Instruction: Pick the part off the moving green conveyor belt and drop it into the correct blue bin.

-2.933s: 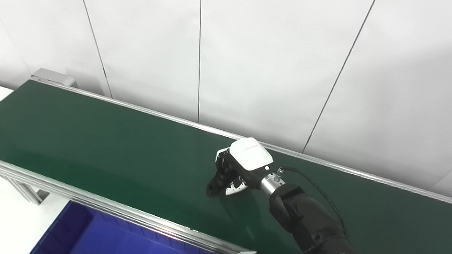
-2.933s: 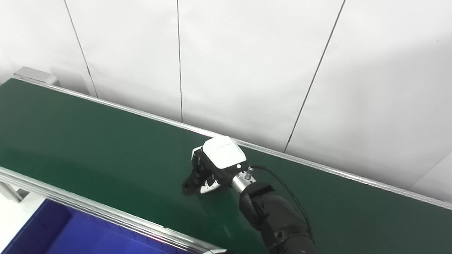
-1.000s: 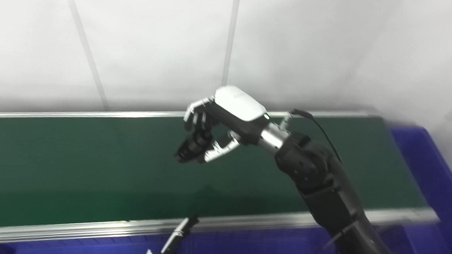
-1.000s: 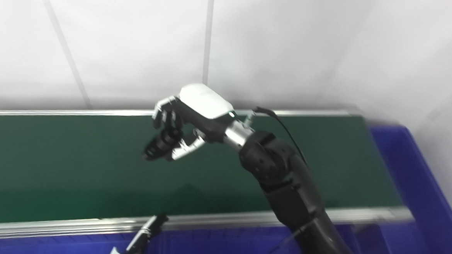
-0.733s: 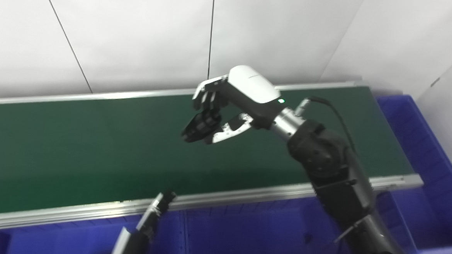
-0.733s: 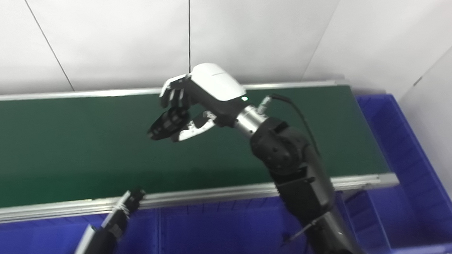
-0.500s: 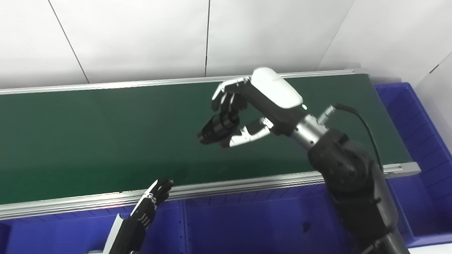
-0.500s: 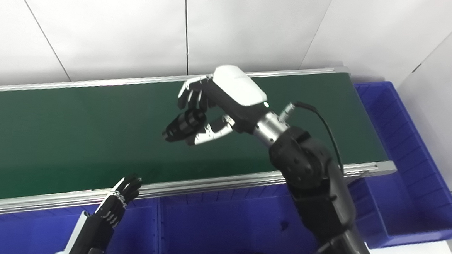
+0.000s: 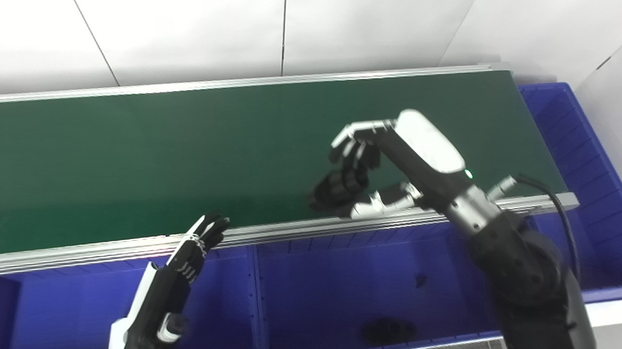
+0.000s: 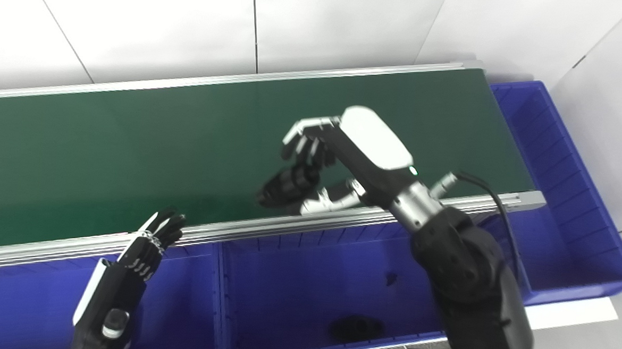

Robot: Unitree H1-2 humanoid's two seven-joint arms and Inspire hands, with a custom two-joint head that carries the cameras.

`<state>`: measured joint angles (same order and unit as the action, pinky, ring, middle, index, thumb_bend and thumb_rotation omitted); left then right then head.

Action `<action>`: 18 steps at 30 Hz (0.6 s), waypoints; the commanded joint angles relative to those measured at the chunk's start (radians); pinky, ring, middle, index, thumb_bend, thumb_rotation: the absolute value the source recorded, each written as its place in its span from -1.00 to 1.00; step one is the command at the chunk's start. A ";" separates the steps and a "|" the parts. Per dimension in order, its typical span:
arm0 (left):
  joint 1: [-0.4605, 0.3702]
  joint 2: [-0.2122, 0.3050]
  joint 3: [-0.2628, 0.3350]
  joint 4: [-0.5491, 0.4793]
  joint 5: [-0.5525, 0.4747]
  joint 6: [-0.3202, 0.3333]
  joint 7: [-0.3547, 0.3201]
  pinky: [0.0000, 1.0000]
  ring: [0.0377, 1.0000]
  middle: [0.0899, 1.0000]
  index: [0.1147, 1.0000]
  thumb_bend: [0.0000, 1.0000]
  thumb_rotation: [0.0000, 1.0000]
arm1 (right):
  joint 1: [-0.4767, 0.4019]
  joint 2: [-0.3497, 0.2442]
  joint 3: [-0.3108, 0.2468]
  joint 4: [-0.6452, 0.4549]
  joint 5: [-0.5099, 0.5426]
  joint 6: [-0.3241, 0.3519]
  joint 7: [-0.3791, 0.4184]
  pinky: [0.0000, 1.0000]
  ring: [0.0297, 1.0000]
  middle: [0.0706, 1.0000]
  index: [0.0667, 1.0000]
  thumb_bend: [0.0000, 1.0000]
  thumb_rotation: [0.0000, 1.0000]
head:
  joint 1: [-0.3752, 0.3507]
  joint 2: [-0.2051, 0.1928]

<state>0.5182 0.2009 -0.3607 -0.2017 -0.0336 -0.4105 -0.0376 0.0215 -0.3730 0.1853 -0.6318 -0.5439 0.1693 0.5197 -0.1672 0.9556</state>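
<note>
While the green conveyor belt (image 9: 131, 149) runs across the scene from the left edge toward the upper right, its dark matte surface lies bare apart from what hangs over it, framed by a silver aluminium rail (image 9: 99, 248) along the near side and another along the far side. Behind it stands a white panelled wall (image 9: 191, 24) with thin dark seams. At lower left, the left hand (image 9: 178, 274) rises in front of the near rail with its fingers straight and slightly spread, holding nothing, above a blue bin (image 9: 59, 305) whose floor is in shadow. To the right of a divider wall, a second blue bin (image 9: 326, 281) sits below the rail; two dark things lie on its floor, a small one (image 9: 420, 279) and a larger one (image 9: 388, 327) near its front edge, both too dim to identify. Above the near edge of the belt, the right hand (image 9: 375, 172) hangs with its fingers curled around a dark, ribbed cylindrical part (image 9: 337, 189), thumb pressed under it, lifted clear of the belt. Farther right, a third blue bin (image 10: 556, 171) wraps the belt's end, beside a white wall panel (image 10: 613, 105).
</note>
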 commanded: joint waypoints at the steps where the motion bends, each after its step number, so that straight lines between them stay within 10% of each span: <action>1: 0.020 0.001 0.009 -0.048 -0.009 0.002 -0.026 0.85 0.83 0.77 0.80 0.99 0.90 | 0.012 -0.004 -0.003 -0.042 -0.014 -0.024 -0.024 -0.30 -0.26 -0.14 0.04 -0.01 -1.00 | -0.001 0.002; 18: 0.037 -0.019 0.044 -0.091 -0.011 0.044 -0.074 0.82 0.83 0.78 0.80 0.96 0.88 | 0.233 -0.022 0.067 0.057 -0.135 -0.115 -0.098 -0.34 -0.23 -0.12 0.04 -0.01 -1.00 | -0.013 0.030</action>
<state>0.5420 0.1867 -0.3198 -0.2603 -0.0445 -0.3532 -0.0956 0.2527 -0.3910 0.2480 -0.5664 -0.6692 0.1149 0.4604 -0.1810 0.9848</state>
